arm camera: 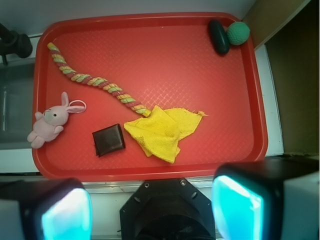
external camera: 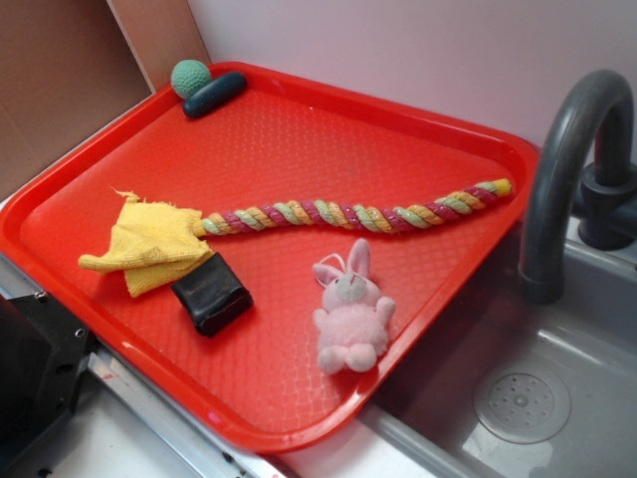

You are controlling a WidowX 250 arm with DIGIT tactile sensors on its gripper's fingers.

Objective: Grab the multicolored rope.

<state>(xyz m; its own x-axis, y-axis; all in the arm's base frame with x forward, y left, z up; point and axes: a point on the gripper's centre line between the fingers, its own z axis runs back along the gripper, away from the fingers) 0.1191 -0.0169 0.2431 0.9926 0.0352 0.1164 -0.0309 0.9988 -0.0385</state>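
Note:
The multicolored rope (external camera: 348, 215) of pink, yellow and pale green strands lies stretched across the middle of the red tray (external camera: 328, 139). One end of it is tucked under a yellow rag (external camera: 149, 244). From the wrist view the rope (arm camera: 97, 81) runs from the tray's far left corner down to the rag (arm camera: 160, 130). My gripper (arm camera: 150, 210) hangs high above the tray's near rim, well away from the rope. It is open, its cyan pads (arm camera: 235, 207) are wide apart, and nothing is between them. The gripper does not show in the exterior view.
On the tray (arm camera: 165, 55) also lie a black block (arm camera: 108, 140) beside the rag, a pink plush bunny (arm camera: 50, 122), and a green ball (arm camera: 238, 32) against a dark oblong piece (arm camera: 219, 36) in a corner. A dark faucet (external camera: 567, 149) and a sink (external camera: 518, 398) border the tray.

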